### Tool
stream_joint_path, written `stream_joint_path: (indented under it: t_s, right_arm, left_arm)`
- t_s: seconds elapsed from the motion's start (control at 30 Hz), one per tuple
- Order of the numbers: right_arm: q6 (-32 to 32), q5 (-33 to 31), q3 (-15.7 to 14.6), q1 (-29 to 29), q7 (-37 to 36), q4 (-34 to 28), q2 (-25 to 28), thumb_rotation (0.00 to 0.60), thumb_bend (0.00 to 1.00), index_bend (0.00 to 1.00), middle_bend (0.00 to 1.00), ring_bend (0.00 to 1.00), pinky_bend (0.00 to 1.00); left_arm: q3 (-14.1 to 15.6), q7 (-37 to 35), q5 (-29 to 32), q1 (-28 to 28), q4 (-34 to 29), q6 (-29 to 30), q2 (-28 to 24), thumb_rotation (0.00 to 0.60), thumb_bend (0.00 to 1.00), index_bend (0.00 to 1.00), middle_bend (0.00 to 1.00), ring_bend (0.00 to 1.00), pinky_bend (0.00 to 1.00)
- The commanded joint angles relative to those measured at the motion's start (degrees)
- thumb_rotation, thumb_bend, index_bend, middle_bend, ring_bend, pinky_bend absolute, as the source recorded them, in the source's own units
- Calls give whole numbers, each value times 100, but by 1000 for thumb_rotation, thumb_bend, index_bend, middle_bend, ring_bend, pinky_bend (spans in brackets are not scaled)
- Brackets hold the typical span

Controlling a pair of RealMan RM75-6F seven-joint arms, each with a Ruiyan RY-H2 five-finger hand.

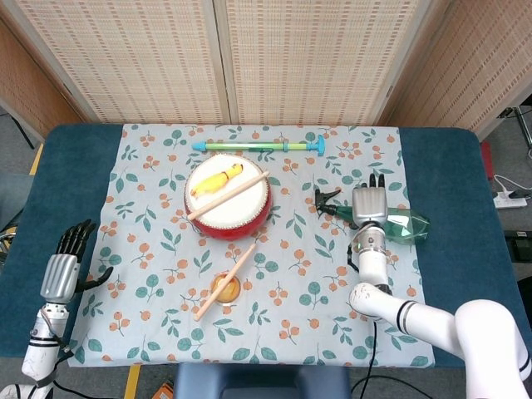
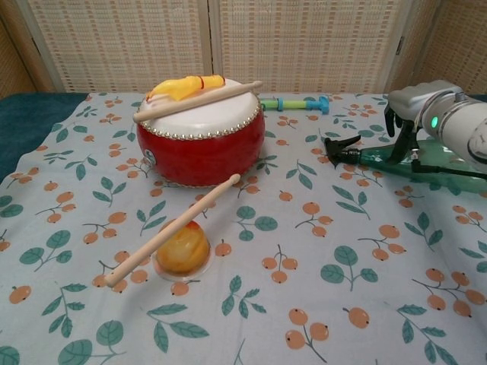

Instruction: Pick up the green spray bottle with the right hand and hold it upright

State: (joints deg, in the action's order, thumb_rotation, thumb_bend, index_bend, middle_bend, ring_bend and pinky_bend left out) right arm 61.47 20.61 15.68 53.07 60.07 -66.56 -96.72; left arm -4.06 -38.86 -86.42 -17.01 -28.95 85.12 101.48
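Under the right hand (image 1: 369,204) lies the green spray bottle (image 1: 403,224).

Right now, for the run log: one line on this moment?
phase: reach | right robot hand: over lying green spray bottle, grasp unclear | left robot hand: idle, open

The head view looks steeply down from above the table's (image 1: 453,166) near edge, facing the screens at 12 o'clock and taking in the whole cloth (image 1: 158,332). The chest view sits low and close at the near edge, facing the same way across the cloth (image 2: 365,251). Both share the drum (image 1: 228,199) (image 2: 202,137) and the right hand (image 1: 369,204) (image 2: 411,103).
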Motion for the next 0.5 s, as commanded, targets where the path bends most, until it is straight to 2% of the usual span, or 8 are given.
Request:
stream_joint_path:
  t_s: [0.03,0.5]
  right_arm:
    - [-18,-24,25,-1,9,10,26,600,0,395,272,8,0]
    - [-419,-181,29,75,53,669,-318,600,0,331,272,7,0]
  left_arm:
    - [-31,-68,34,1,42,-23,6,600,224,0,0,0,28]
    - [-46,-159,41,-16,152,-9,59,600,224,0,0,0,28]
